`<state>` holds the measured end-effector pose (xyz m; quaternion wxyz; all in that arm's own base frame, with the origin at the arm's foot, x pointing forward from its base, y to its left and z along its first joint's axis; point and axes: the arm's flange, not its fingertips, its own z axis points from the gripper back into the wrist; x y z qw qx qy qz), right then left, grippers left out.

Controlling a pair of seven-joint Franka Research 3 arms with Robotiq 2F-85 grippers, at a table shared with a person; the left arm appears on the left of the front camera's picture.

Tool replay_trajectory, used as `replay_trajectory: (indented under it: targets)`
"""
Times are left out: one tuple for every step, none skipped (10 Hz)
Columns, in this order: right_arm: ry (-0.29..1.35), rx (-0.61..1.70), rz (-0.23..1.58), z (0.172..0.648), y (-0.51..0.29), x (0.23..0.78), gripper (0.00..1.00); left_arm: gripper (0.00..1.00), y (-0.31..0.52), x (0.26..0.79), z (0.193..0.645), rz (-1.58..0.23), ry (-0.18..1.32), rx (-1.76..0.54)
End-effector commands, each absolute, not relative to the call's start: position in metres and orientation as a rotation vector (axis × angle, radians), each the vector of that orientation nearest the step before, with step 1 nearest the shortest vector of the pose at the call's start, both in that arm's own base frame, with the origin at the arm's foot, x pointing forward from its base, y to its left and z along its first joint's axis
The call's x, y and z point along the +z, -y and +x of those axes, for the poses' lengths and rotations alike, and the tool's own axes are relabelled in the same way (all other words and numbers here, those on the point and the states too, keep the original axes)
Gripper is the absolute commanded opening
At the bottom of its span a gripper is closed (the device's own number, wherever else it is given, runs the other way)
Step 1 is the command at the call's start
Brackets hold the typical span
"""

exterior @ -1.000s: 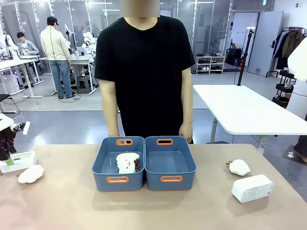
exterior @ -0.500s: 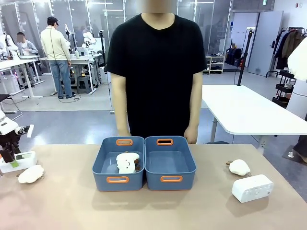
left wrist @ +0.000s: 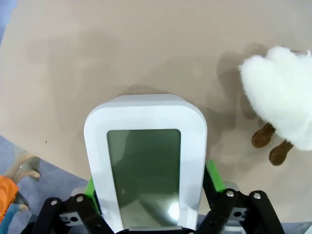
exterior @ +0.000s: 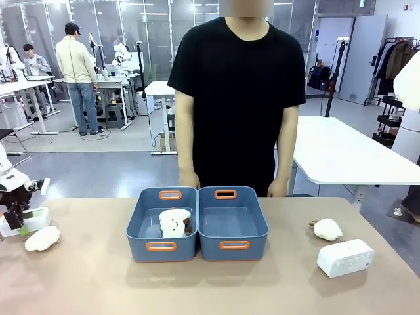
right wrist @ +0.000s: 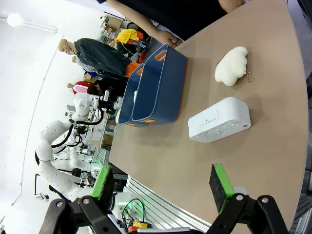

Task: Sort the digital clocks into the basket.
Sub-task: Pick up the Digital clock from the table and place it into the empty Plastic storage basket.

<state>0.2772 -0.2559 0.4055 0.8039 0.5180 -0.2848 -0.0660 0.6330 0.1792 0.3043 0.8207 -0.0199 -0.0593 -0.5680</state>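
**Left gripper** [exterior: 20,223], at the table's left edge: my jaws, spread wide a second ago, now pinch the first digital clock [left wrist: 144,161]. The green pads [left wrist: 213,174] lie against its two long sides, the LCD face is toward my wrist camera, and a plush toy [left wrist: 282,97] sits just beside it.

**Right gripper** [right wrist: 163,184]: spread as before, holding nothing. The second digital clock [right wrist: 219,119] lies unmoved on the table, well ahead of the fingers.

**Right-hand basket** [exterior: 265,226]: unchanged, with both clocks outside it.

**Person** [exterior: 236,98]: has stepped toward picture right.
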Motion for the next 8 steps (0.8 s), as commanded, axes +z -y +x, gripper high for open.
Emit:
replay_trajectory:
  targets:
    - [0.619, -0.132, 1.117, 0.276, 0.256, 0.407, 1.0, 0.4, -0.185, 0.312, 0.635, -0.064, 0.134, -1.229]
    - [0.619, -0.132, 1.117, 0.276, 0.256, 0.407, 1.0, 0.04, -0.186, 0.314, 0.634, -0.06, 0.129, -1.222]
    - [0.619, -0.132, 1.117, 0.276, 0.256, 0.407, 1.0, 0.0, -0.187, 0.314, 0.631, -0.052, 0.117, -1.222]
    - [0.619, -0.132, 1.117, 0.276, 0.256, 0.407, 1.0, 0.0, -0.186, 0.317, 0.629, -0.059, 0.123, -1.225]
    - [0.619, -0.132, 1.117, 0.276, 0.256, 0.407, 1.0, 0.0, -0.186, 0.328, 0.625, -0.05, 0.134, -1.217]
    - [0.619, -0.132, 1.117, 0.276, 0.256, 0.407, 1.0, 0.21, -0.191, 0.352, 0.619, -0.056, 0.175, -1.179]
    - [0.619, -0.132, 1.117, 0.276, 0.256, 0.407, 1.0, 0.21, -0.195, 0.389, 0.608, -0.051, 0.216, -1.173]
    - [0.619, -0.132, 1.117, 0.276, 0.256, 0.407, 1.0, 0.21, -0.196, 0.433, 0.593, -0.056, 0.278, -1.165]
